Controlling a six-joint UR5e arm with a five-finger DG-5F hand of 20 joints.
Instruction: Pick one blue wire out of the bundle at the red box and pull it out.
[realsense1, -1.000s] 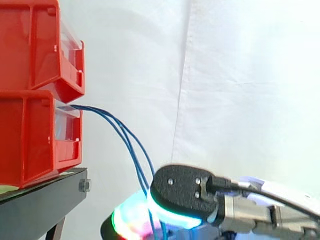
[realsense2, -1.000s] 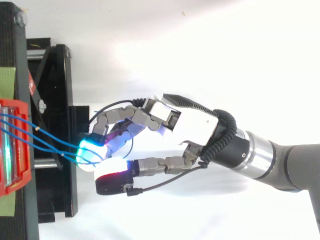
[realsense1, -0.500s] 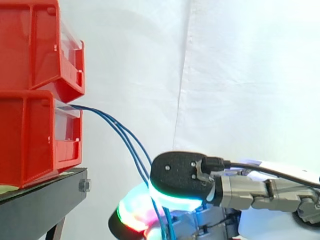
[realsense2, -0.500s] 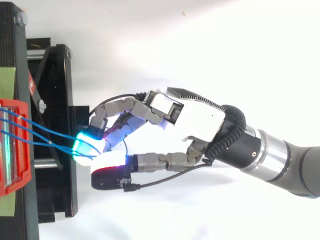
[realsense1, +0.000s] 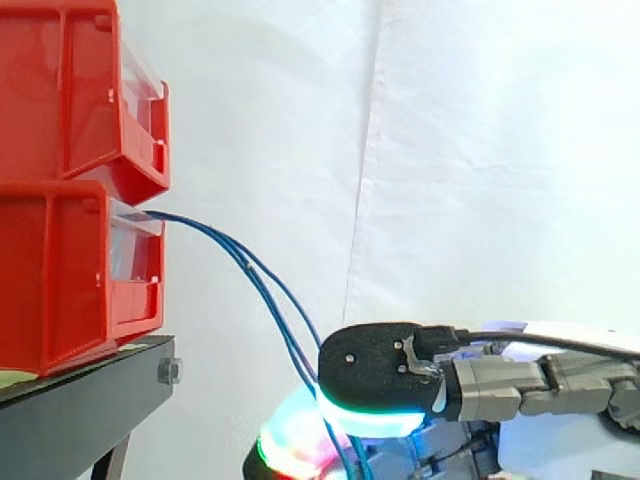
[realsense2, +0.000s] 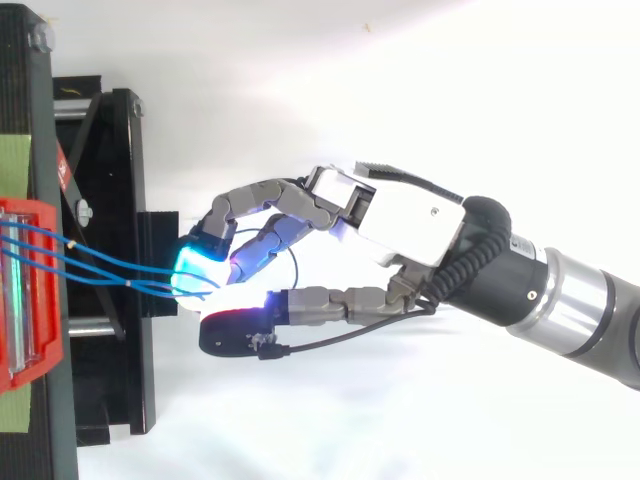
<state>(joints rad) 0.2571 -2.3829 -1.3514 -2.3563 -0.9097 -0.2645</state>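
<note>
- Blue wires (realsense1: 225, 246): a small bundle leaving the front of the lower red box (realsense1: 60, 270). It slopes down and away from the box into the hand (realsense2: 415, 220).
- Hand: closed on the wires. The glowing fingertips (realsense2: 200, 262) are curled against the thumb pad (realsense1: 375, 372), pinching the strands a short way out from the box front. I cannot tell whether one strand is held or several.
- Change: the hand has drawn back from the red box since a moment ago. From above, its fingertips were over the black stand (realsense1: 80, 410) below the box and are now just beyond its outer edge.
- Change: the strands used to fan apart between box and hand. They now run closer together and look straighter.
- Meaning: the pull looks to be under way. All strands are still rooted in the red box, so nothing is out yet.
- Risk: since the strands meet at the pinch, the whole bundle may follow rather than a single wire.
</note>
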